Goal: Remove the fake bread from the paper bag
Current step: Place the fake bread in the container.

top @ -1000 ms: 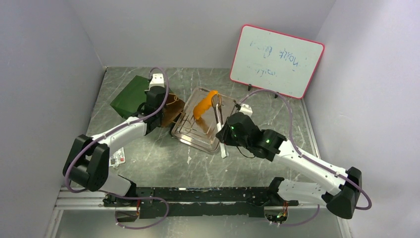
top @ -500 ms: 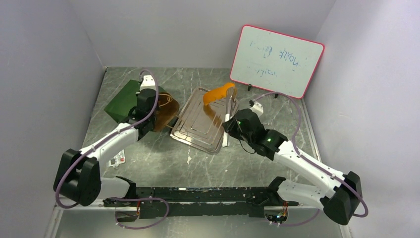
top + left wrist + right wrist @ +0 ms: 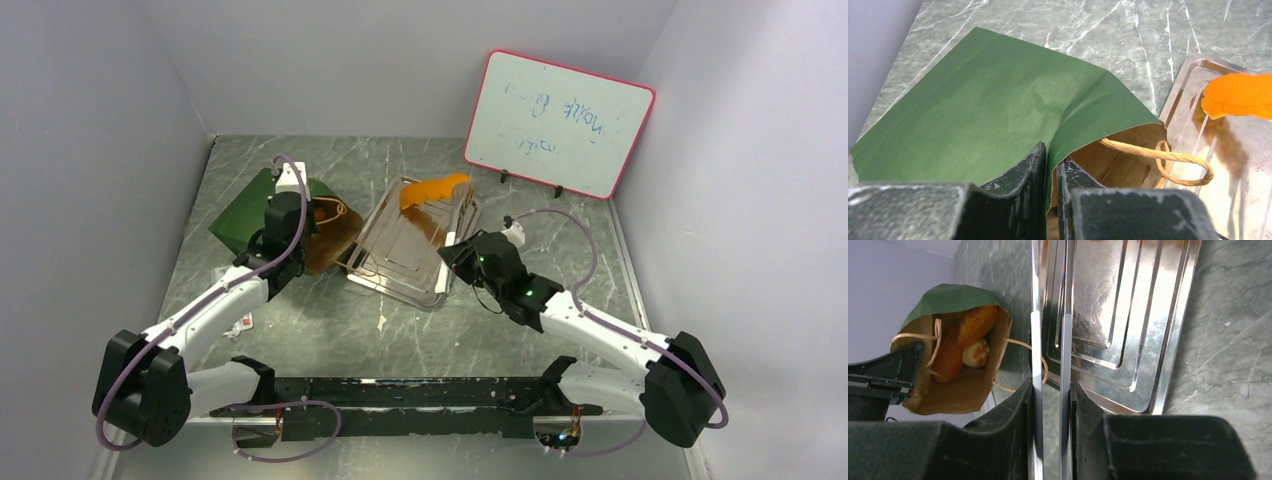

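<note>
Dangling orange fake bread (image 3: 432,190) in tongs (image 3: 460,225) over the far rim of the tray (image 3: 400,255), long axis crosswise, straight ahead of the right gripper (image 3: 453,262), which is clamping the tongs. Pinching the rim of the paper bag (image 3: 245,210) with the left gripper (image 3: 1050,170), fingers together on paper, leaving more loaves (image 3: 955,340) inside. Carrying the bread farther back than a second ago, off mid-tray.

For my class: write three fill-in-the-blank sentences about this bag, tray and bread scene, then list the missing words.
1. The left gripper is shut on the rim of the paper bag, which is ____ outside.
2. The right gripper grips metal tongs that reach along the tray to a bread piece coloured ____.
3. Other loaves lie inside the ____.
Missing words: green; orange; bag.
</note>
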Available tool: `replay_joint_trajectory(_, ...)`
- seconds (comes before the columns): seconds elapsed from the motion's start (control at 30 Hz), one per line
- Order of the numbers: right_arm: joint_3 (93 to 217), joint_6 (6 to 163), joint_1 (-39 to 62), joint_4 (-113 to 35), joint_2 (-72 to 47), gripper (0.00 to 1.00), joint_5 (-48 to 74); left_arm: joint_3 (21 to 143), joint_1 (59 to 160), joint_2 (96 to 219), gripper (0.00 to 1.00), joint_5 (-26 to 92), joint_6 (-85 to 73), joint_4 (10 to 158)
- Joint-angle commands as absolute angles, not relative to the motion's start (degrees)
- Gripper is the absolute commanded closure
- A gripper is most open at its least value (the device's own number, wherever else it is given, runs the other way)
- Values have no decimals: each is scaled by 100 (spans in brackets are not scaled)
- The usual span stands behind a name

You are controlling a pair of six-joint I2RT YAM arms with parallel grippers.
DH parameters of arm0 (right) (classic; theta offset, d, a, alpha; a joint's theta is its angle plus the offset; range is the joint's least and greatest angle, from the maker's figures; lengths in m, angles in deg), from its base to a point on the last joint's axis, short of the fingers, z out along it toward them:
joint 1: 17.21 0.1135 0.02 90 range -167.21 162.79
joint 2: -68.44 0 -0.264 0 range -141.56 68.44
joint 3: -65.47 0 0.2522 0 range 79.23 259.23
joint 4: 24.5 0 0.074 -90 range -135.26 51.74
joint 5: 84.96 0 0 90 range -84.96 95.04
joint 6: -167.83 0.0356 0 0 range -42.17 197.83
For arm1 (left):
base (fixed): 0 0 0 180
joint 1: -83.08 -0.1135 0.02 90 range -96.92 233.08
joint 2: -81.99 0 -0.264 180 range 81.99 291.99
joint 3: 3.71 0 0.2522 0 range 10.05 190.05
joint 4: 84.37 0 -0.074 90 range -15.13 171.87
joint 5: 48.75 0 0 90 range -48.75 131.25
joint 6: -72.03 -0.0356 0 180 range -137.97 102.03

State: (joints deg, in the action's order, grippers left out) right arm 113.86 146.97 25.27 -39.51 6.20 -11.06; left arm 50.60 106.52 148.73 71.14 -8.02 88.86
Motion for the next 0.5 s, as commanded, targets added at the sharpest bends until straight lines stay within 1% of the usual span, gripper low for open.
replay_joint_trajectory(0.0,11231,14990,2489,-3016,578,100,-1312,4982,10608,14668,93,7020,-745,8936)
replay_joint_trajectory(0.3,10817,15198,2481,-2893,73,100,-1373,4985,10610,14506,93,6943,-719,8908)
replay_joint_trajectory(0.33,10771,15211,2476,-2880,11,98,-1372,4982,10610,14497,93,6924,-702,8896)
replay_joint_trajectory(0.47,10647,15263,2383,-2791,-290,84,-1255,4945,10610,14438,93,6832,-637,8881)
